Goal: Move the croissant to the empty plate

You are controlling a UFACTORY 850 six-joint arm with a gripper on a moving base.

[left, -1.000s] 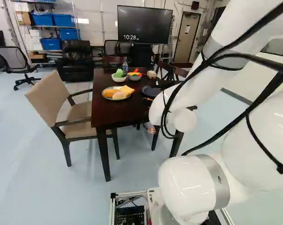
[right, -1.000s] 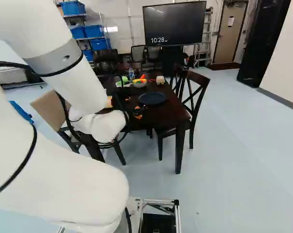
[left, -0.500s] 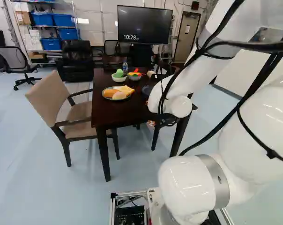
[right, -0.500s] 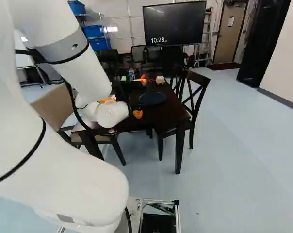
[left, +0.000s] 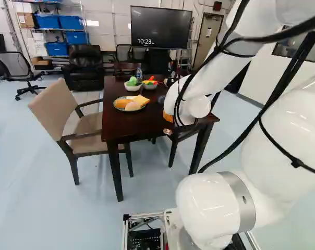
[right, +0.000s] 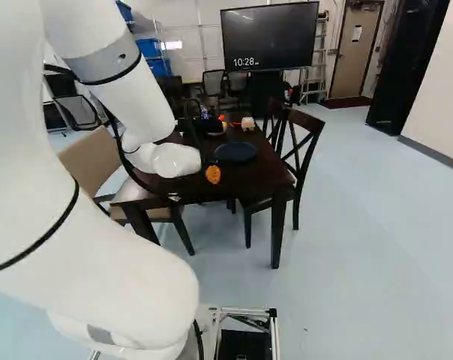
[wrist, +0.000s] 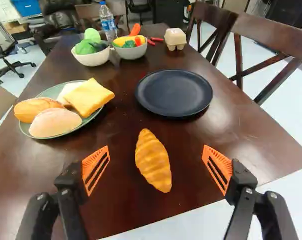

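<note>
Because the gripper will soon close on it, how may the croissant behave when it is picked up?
The croissant is probably light, as it looks like a small toy food. Its smooth, even ridges suggest it may hold its shape rather than flop. Its rounded, tapered body could roll or turn a little if one finger touches first.

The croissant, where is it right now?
In the wrist view, the croissant is on the table, ahead of the gripper, nearer than the dark plate.
</note>
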